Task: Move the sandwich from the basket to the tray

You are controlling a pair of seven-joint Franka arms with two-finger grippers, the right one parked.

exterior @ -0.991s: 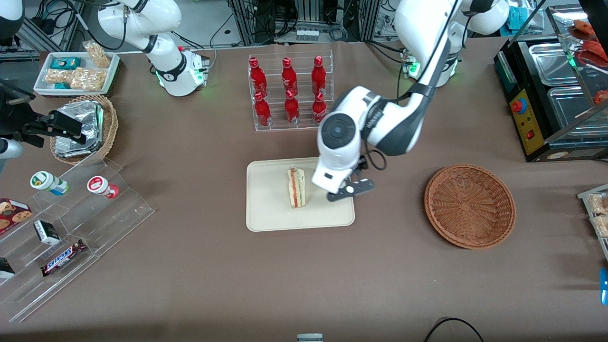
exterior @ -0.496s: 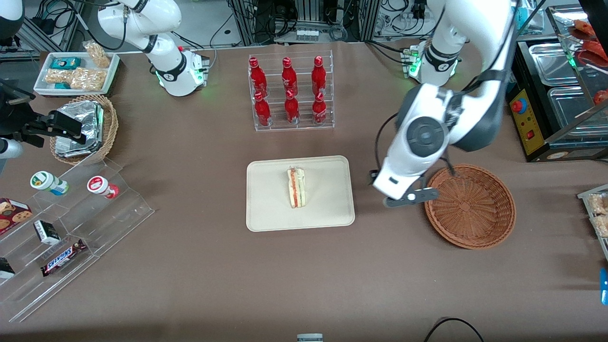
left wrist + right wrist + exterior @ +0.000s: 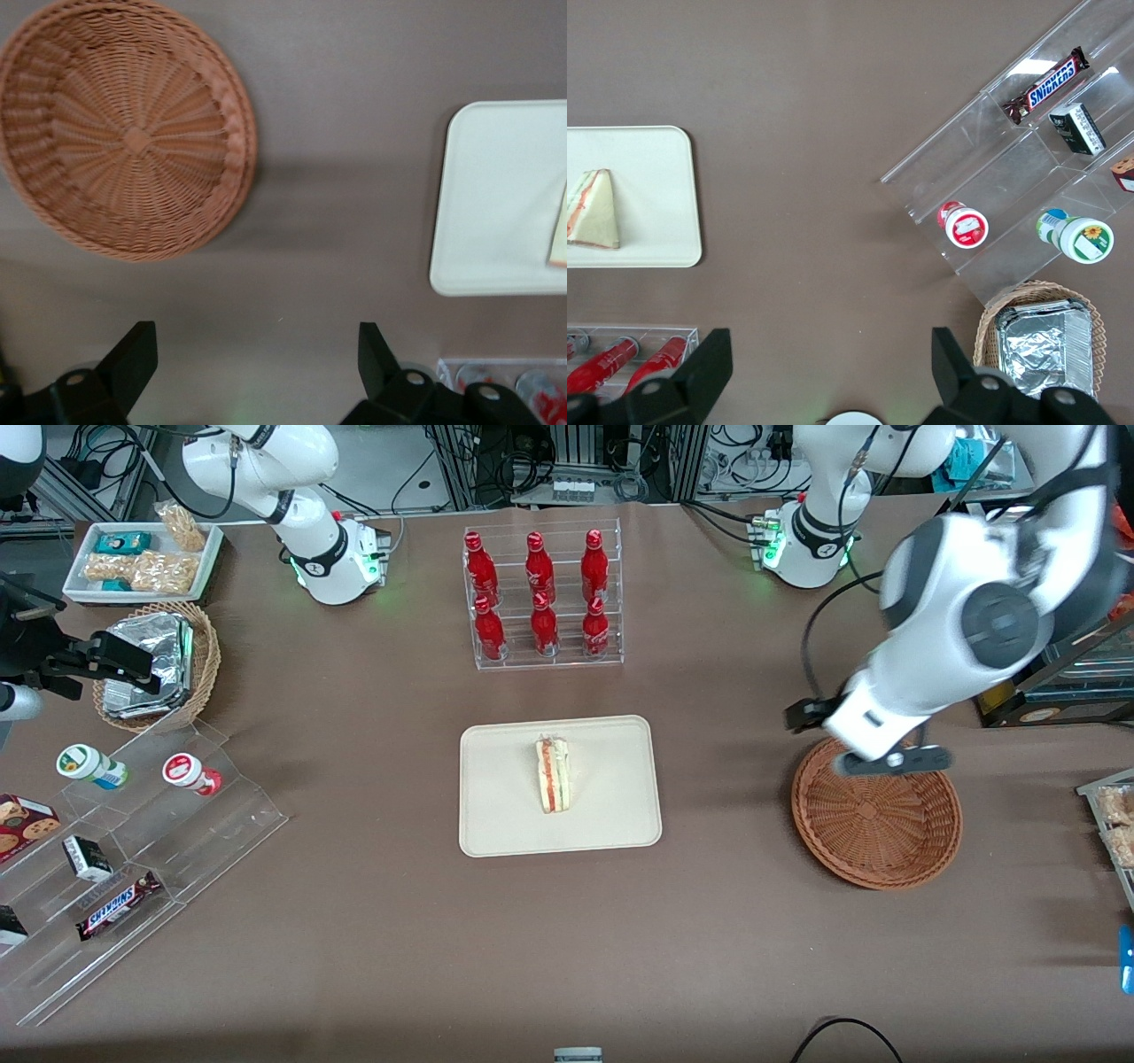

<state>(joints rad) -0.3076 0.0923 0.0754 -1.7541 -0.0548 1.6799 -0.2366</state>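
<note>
sandwich [image 3: 554,774]: on tray [image 3: 496,815], long axis running near-to-far.
gripper [image 3: 257,367]: fingers spread wide, holding nothing, above basket [image 3: 877,824] rim.

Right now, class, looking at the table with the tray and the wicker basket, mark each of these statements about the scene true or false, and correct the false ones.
1. The sandwich lies on the tray. True.
2. The basket holds a sandwich. False: the basket is empty.
3. The gripper is shut on the sandwich. False: its fingers are open and hold nothing.
4. The gripper hangs above the basket's rim, on the side farther from the front camera. True.
5. The rack of red bottles stands nearer to the front camera than the tray. False: it stands farther from it.
</note>
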